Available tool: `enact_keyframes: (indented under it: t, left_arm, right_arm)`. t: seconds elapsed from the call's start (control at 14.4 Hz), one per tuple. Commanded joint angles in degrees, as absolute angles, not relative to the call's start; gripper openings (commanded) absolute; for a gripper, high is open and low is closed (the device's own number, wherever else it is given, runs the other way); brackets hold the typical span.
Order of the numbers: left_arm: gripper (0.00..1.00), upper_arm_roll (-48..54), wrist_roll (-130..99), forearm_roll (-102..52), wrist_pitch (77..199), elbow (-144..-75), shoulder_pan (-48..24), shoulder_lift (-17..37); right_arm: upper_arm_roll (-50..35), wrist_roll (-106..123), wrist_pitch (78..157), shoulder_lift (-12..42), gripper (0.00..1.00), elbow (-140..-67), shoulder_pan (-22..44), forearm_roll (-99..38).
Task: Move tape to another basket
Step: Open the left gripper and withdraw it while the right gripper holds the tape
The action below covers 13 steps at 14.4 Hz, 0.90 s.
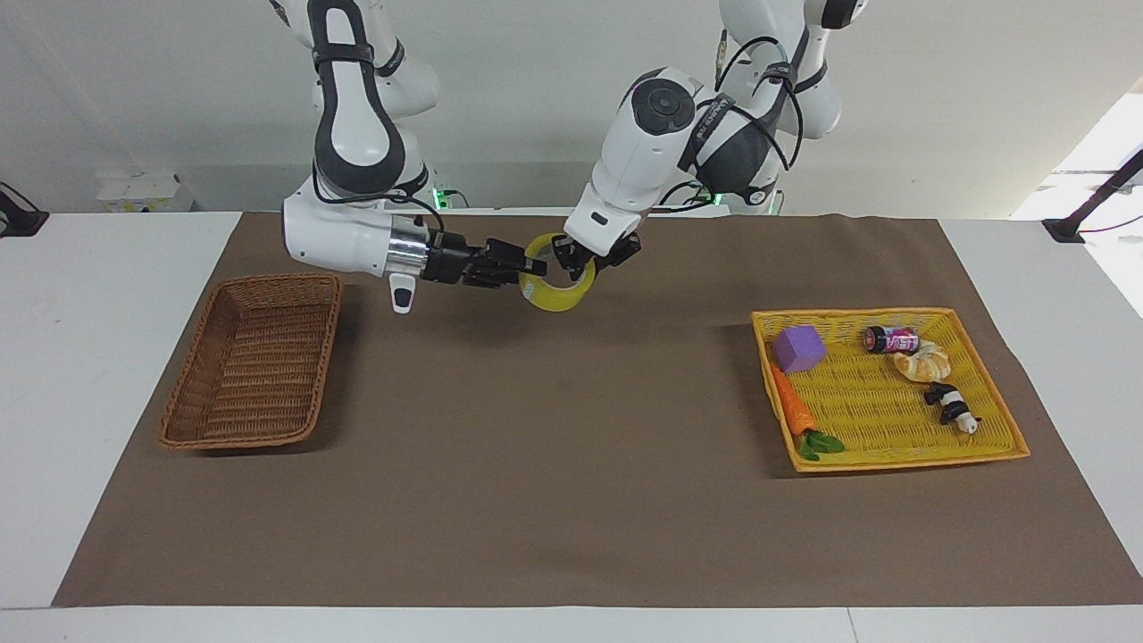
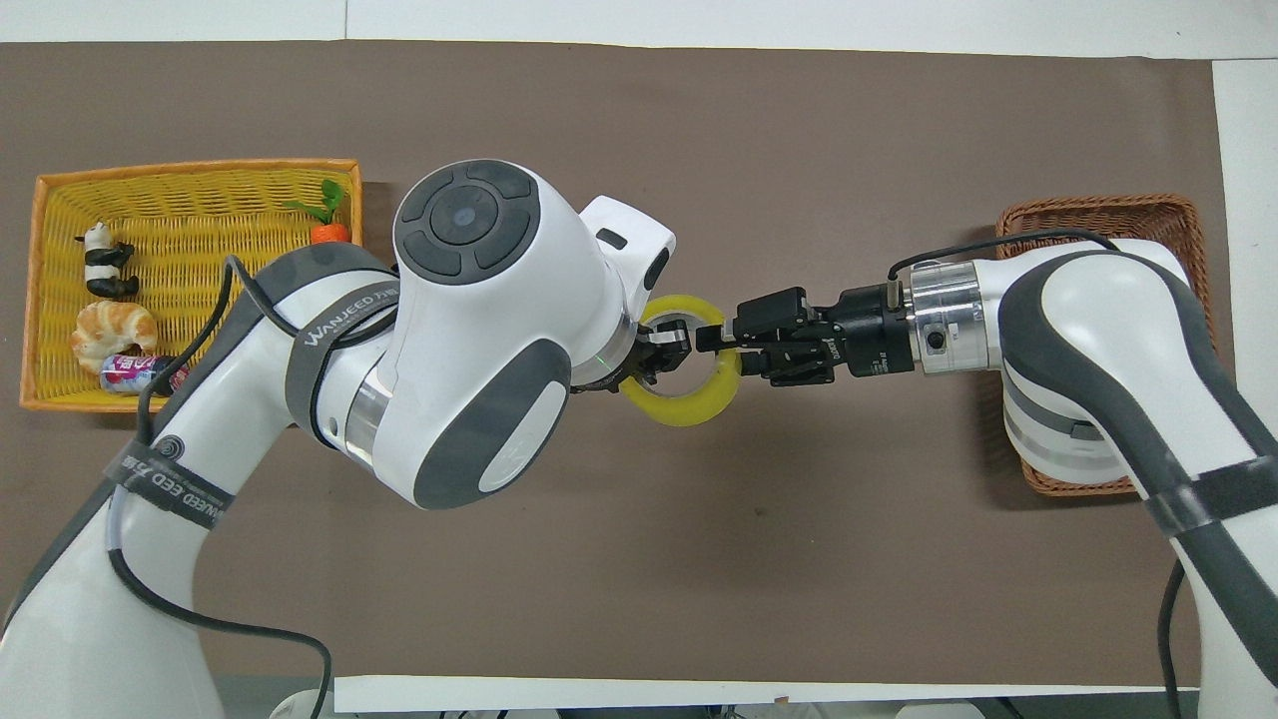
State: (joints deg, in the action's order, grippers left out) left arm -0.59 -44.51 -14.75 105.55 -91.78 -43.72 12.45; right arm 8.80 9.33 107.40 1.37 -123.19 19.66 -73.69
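Your right tool (image 1: pixel 534 265) was clenched on the tape (image 1: pixel 558 284), held in the air above the mat between the baskets. I could not tell whether your left tool (image 1: pixel 565 254) had released it. If not, pulling toward the basket (image 1: pixel 253 357) could wrench the tape loose.

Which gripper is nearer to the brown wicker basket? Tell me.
Right. The right gripper grips the tape on its edge toward the basket; the left gripper is at its edge toward the yellow tray.

yellow tray (image 1: pixel 893 460), carrot (image 1: pixel 793 409), purple block (image 1: pixel 797 347), panda (image 1: pixel 952 407)
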Motion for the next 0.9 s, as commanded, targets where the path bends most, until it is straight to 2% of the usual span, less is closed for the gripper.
enact_keyframes:
  t: [0.0,0.28,0.55,0.62,0.83]
  left_arm:
    - [0.99,-2.89,-43.86,-13.36,98.29,-88.61,-43.51,9.33]
    - [0.99,-14.12,-37.66,-11.35,88.01,-87.45,-43.68,2.39]
    - [0.99,-28.96,-21.93,-6.51,79.64,-87.45,-43.59,0.88]
    - [1.0,-33.53,-15.97,-5.55,79.63,-87.54,-43.59,0.88]
    - [1.0,-44.18,-6.69,-5.01,81.82,-88.68,-43.51,0.88]
  right_arm:
    - [8.44,9.23,107.58,0.09,0.0,-123.93,19.07,-74.88]
    - [8.44,9.23,107.49,0.09,0.0,-123.84,18.98,-74.88]
    - [8.61,9.75,107.4,0.7,0.0,-122.7,18.72,-72.18]
    - [8.7,10.19,106.79,1.14,0.0,-121.39,17.85,-68.76]
    - [8.7,12.47,101.8,3.33,0.0,-115.77,9.7,-58.47]
